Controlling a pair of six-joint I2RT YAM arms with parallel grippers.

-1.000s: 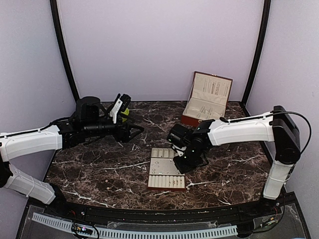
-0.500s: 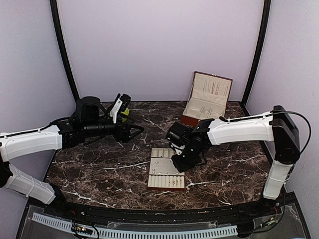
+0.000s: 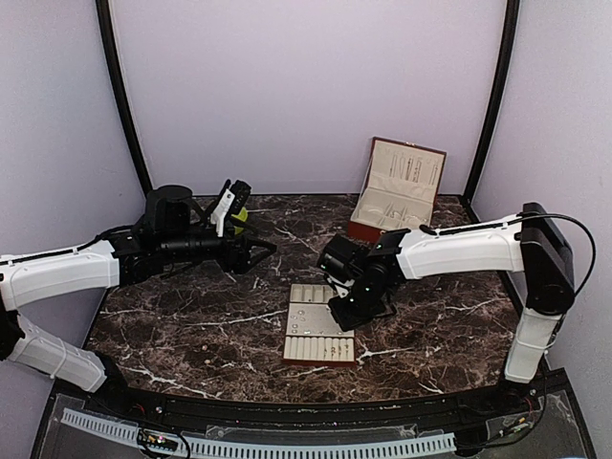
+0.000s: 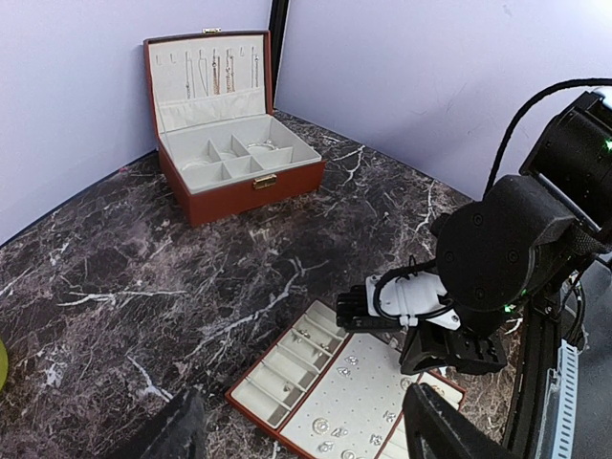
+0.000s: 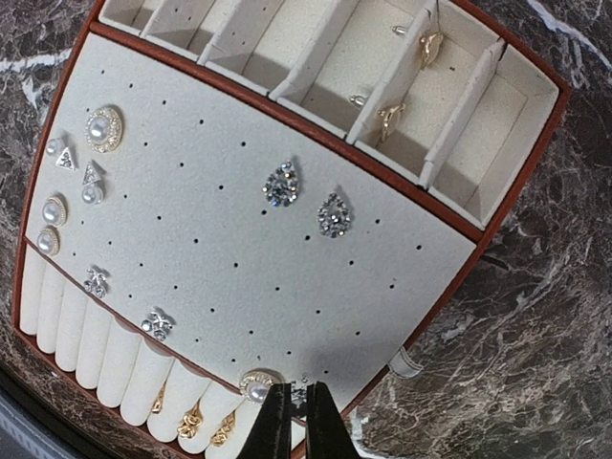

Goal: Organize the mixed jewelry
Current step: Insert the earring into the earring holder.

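Starting at the right gripper (image 5: 294, 413): pinched down to a hair's gap, tips low over the ring-roll corner of the beige tray (image 5: 220, 277), right by the brown edge. Tiny silvery stud (image 5: 301, 388) poking out just above the tips, touching or as good as. Can't tell whether actually gripped or only nosed at. Just beside it on the left, a pearl-and-gold stud (image 5: 256, 385).

Moving outward: rest of the mixed jewelry (image 5: 281, 184) mostly pinned across the perforated panel. Two teardrop sparklers mid-panel, pearls and little triangles along the left side, a few gold bits tucked into the rolls, a few small pieces down in the slotted compartments. Fine chains hung in the lid of the open brown jewelry box (image 4: 239, 172) at the back, well apart from the tray.

Over on the other side, left gripper (image 3: 256, 251): jaws wide, nothing in them, off to the left and well clear of the tray.

Guessing at the step: seating or picking one small stud at the tray's corner. Well into the sorting by the look of that panel, not finished though.

For the next move: probably slow and straight up or down, no sideways drag. Otherwise a real risk of bumping the pearl neighbour or flicking the stud over the edge onto the marble table (image 5: 535, 363). Worth confirming the pinch before lifting anything.
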